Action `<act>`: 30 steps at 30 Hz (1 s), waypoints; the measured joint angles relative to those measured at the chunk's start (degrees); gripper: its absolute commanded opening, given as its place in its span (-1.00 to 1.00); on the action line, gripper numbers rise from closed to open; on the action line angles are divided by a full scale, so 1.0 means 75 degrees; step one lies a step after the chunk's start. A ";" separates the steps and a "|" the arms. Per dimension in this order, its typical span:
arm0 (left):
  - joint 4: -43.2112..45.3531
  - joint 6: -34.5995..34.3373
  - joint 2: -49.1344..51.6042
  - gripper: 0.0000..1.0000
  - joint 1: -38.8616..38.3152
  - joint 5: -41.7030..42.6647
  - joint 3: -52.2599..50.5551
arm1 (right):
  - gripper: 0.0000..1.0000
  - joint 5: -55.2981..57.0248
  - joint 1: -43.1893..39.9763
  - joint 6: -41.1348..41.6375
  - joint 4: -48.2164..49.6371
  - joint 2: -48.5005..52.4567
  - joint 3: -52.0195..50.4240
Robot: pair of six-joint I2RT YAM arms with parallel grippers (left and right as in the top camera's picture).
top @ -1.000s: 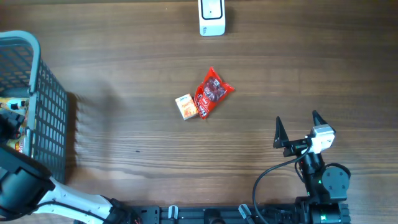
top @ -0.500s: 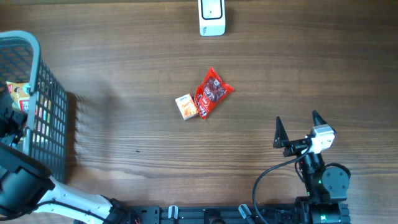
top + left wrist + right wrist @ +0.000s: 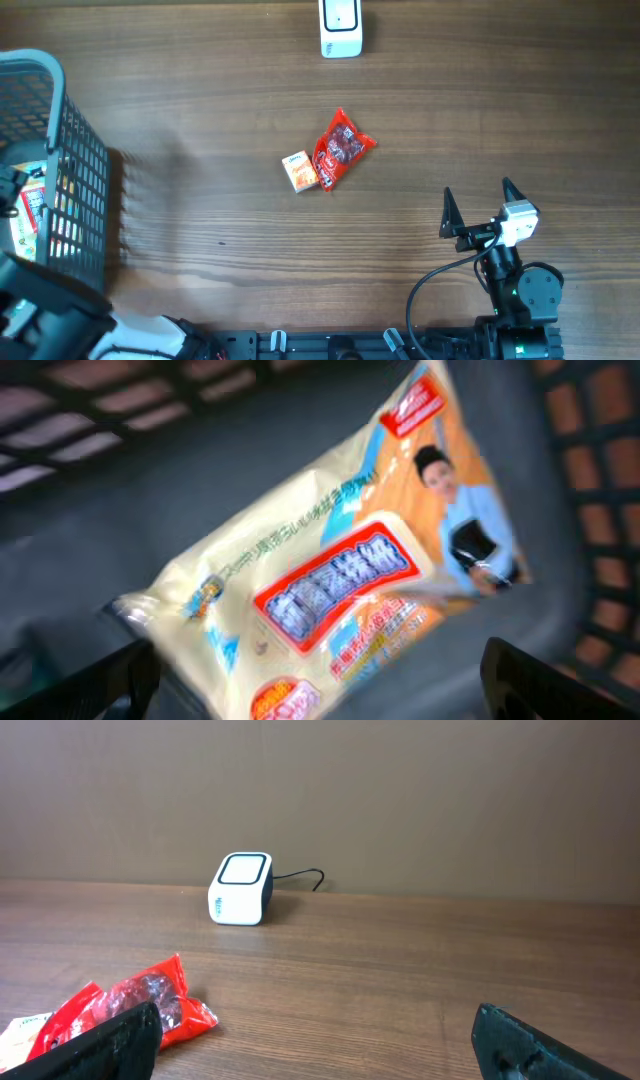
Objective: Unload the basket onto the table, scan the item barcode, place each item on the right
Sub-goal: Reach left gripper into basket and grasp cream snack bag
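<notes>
A yellow and orange snack packet [image 3: 330,570] lies flat on the floor of the grey basket [image 3: 85,190]. My left gripper [image 3: 320,678] hangs over the packet's near end, open, one finger [image 3: 110,682] on each side and nothing pinched. From overhead the packet [image 3: 30,208] shows through the basket wall beside the left arm. The white scanner [image 3: 340,28] stands at the table's far edge and also shows as the scanner [image 3: 241,888] in the right wrist view. My right gripper [image 3: 478,205] rests open at the front right, empty.
A red snack bag [image 3: 342,148] and a small orange box [image 3: 299,171] lie side by side mid-table, left of and beyond the right gripper. The basket's walls close in around the left gripper. A cable runs from the scanner's back.
The left arm has shifted inside the basket, and the yellow packet now shows nearer the table's front than half a second ago. The right arm has not moved.
</notes>
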 measured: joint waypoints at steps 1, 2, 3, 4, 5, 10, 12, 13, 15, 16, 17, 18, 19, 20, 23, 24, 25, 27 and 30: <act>-0.0210 -0.0309 -0.0230 1.00 0.0000 -0.0160 0.0050 | 0.99 0.0000 0.0000 0.0000 0.0000 0.0000 0.0000; -0.0280 -0.0539 -0.0251 1.00 0.0000 -0.0312 0.0009 | 1.00 0.0000 0.0000 0.0000 0.0000 0.0000 0.0000; -0.0251 -0.0796 -0.0219 1.00 0.0000 -0.0507 -0.0163 | 0.99 0.0000 0.0000 0.0000 0.0003 0.0000 0.0000; -0.0163 -0.1064 -0.0119 1.00 0.0000 -0.0673 -0.0478 | 0.99 0.0000 0.0000 0.0000 0.0003 0.0000 0.0000; -0.0052 -0.1361 0.0055 1.00 0.0006 -0.0807 -0.0863 | 1.00 0.0000 0.0000 0.0000 0.0000 0.0000 0.0000; 0.0181 -0.2544 0.0417 1.00 0.0006 -0.0930 -0.1676 | 1.00 0.0000 0.0000 0.0000 0.0000 0.0000 0.0000; 0.0411 -0.2742 0.0423 1.00 0.0006 -0.0933 -0.1722 | 1.00 0.0000 0.0000 0.0000 0.0003 0.0000 0.0000; 0.0522 -0.2783 0.0440 1.00 0.0009 -0.0935 -0.1731 | 1.00 0.0000 0.0000 0.0000 0.0000 0.0000 0.0000; 0.1005 -0.2786 0.0507 1.00 0.0015 -0.0892 -0.1781 | 0.99 0.0000 0.0000 0.0000 0.0003 0.0000 0.0000; 0.1239 -0.2736 0.0519 1.00 0.0015 -0.0807 -0.1810 | 0.99 0.0000 0.0000 0.0000 0.0000 0.0000 0.0000; 0.1716 -0.2535 0.0560 1.00 0.0020 -0.0560 -0.1859 | 0.99 0.0000 0.0000 0.0000 0.0000 0.0000 0.0000; 0.2052 -0.2363 0.0595 1.00 0.0020 -0.0289 -0.1929 | 0.99 0.0000 0.0000 0.0000 0.0000 0.0000 0.0000; 0.2343 -0.2238 0.0618 1.00 0.0020 -0.0102 -0.2017 | 0.99 0.0000 0.0000 0.0000 0.0000 0.0000 0.0000; 0.2649 -0.2154 0.0600 1.00 0.0020 0.0090 -0.2090 | 0.99 0.0000 0.0000 0.0000 0.0000 0.0000 0.0000; 0.3791 -0.1973 0.0533 0.85 0.0052 0.0632 -0.2428 | 1.00 0.0000 0.0000 0.0000 0.0000 0.0000 0.0000; 0.4062 -0.1918 0.0501 0.73 0.0070 0.0772 -0.2541 | 0.99 0.0000 0.0000 0.0000 0.0000 0.0000 0.0000; 0.4290 -0.1897 0.0504 0.54 0.0087 0.0921 -0.2614 | 1.00 0.0000 0.0000 0.0000 0.0003 0.0000 0.0000; 0.4590 -0.1786 0.0562 0.41 0.0134 0.1297 -0.2672 | 0.99 0.0000 0.0000 0.0000 0.0000 0.0000 0.0000; 0.4873 -0.1629 0.0676 0.18 0.0213 0.1880 -0.2699 | 0.99 0.0000 0.0000 0.0000 0.0000 0.0000 0.0000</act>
